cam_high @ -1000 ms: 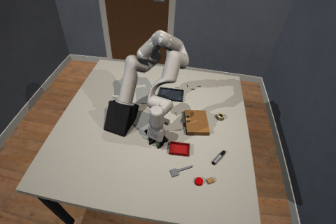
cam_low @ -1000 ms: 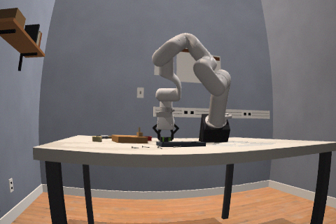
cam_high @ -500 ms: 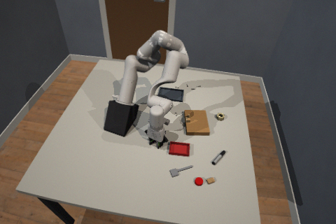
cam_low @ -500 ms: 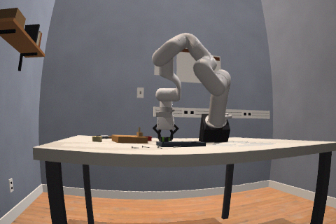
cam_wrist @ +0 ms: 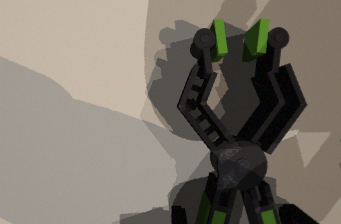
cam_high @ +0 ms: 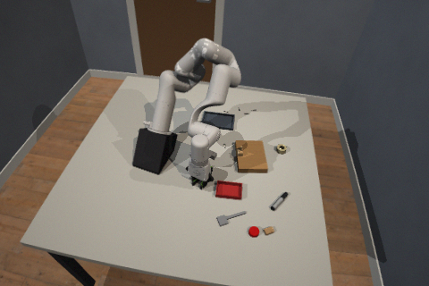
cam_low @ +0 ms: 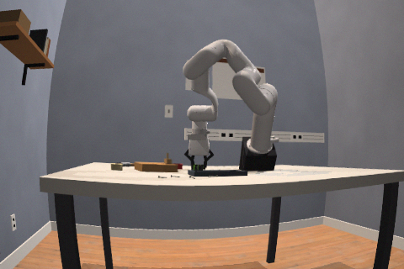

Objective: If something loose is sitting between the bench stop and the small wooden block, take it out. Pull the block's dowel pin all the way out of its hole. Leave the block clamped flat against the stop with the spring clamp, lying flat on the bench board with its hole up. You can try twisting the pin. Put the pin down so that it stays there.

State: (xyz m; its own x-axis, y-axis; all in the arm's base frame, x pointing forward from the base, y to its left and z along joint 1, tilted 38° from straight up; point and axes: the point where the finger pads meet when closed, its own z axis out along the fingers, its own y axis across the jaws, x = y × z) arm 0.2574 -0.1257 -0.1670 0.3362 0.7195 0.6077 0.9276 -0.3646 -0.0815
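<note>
The spring clamp is black with green jaw pads and green handles. It lies on the table left of the red tray, and its jaws stand apart on nothing. My gripper is down at the table and shut on the clamp's handles. The bench board lies to the right. The small wooden block with its upright dowel pin sits at the board's far-left corner. Whether anything loose lies between the stop and the block is too small to tell.
A red tray lies just right of the gripper. A dark flat tray lies behind it. The black robot base stands to the left. A nut, a marker, a grey tool, a red disc and a small cube lie around.
</note>
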